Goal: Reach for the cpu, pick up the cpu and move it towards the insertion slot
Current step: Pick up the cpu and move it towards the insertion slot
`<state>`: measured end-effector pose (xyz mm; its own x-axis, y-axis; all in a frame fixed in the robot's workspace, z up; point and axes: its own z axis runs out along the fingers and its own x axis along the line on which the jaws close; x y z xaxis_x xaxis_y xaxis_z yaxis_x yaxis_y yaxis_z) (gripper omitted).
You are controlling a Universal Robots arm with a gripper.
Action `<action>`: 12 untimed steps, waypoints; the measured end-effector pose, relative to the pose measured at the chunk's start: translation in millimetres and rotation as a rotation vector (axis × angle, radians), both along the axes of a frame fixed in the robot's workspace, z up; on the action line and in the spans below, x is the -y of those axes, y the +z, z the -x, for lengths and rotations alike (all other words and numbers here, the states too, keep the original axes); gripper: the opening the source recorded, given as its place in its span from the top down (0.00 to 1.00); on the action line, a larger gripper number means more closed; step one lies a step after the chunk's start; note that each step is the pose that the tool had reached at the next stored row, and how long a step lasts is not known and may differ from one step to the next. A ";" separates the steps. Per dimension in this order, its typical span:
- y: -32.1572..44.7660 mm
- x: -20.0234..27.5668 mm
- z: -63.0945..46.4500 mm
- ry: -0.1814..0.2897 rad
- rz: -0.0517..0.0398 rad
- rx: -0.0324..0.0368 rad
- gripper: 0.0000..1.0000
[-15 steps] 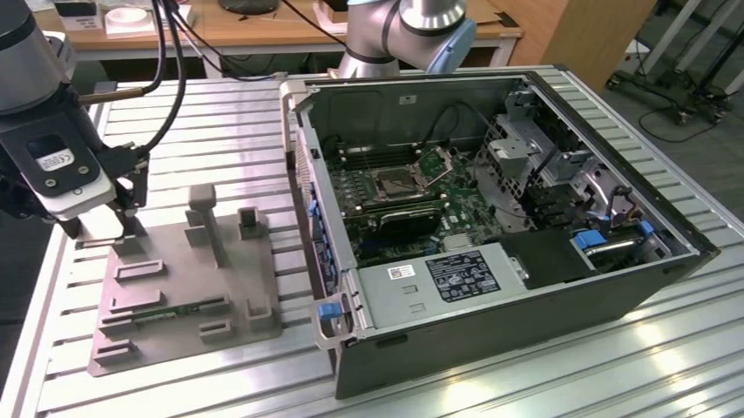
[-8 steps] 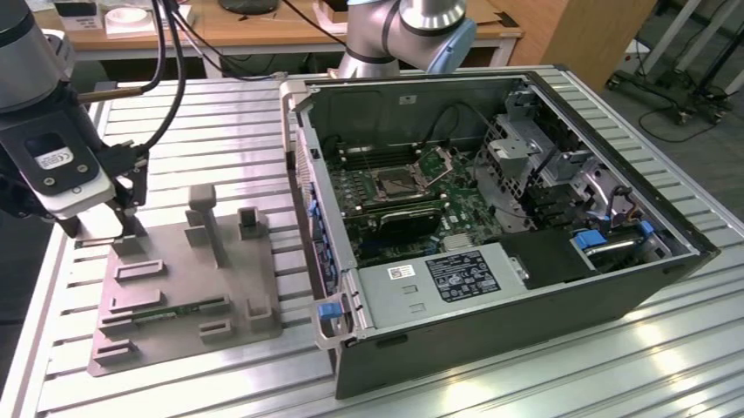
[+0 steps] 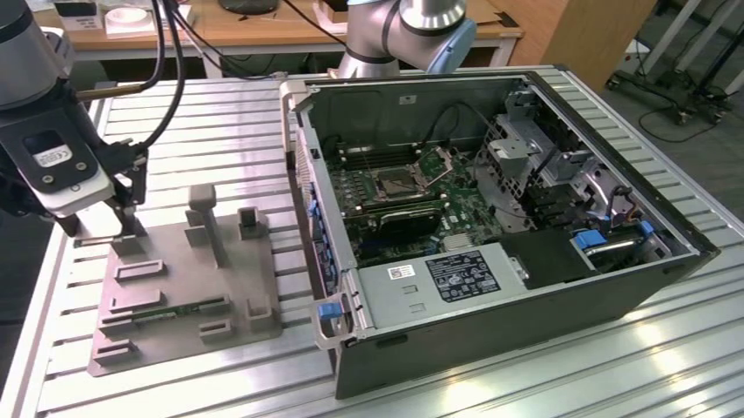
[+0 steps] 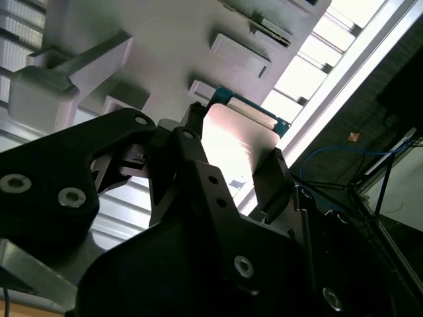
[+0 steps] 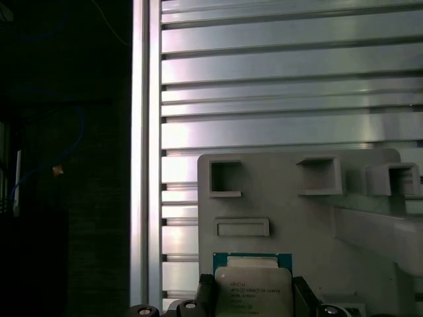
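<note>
Jaws clamped on the cpu [image 5: 253,288], silvery square face, blue-green rim, over grey fixture [image 5: 284,205]

Bright light, hard glare on metal
In the exterior view I get white reflections off the slatted table [image 3: 581,374]; in the second wrist view the cpu [image 4: 231,142] face is washed out pale, everything nearer my camera in deep shadow

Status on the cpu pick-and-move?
Reach done: black claw is at the grey plastic fixture, apparently closed on the flat silvery-white square cpu. Lift cannot be confirmed. Left: cpu is nowhere near the square silver-framed insertion slot inside the open computer case.
</note>
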<state>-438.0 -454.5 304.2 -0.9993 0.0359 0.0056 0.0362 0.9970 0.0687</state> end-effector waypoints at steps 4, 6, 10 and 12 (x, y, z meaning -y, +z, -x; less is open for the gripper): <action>1.5 0.0 0.0 0.000 -0.0002 0.0004 0.46; 2.3 0.0 0.0 0.000 -0.0001 0.0002 0.46; 3.7 0.0 0.0 0.000 -0.0002 0.0003 0.46; 4.4 0.0 0.0 0.000 -0.0002 0.0002 0.46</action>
<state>-438.0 -454.5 308.6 -0.9993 0.0359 0.0054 0.0362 0.9970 0.0689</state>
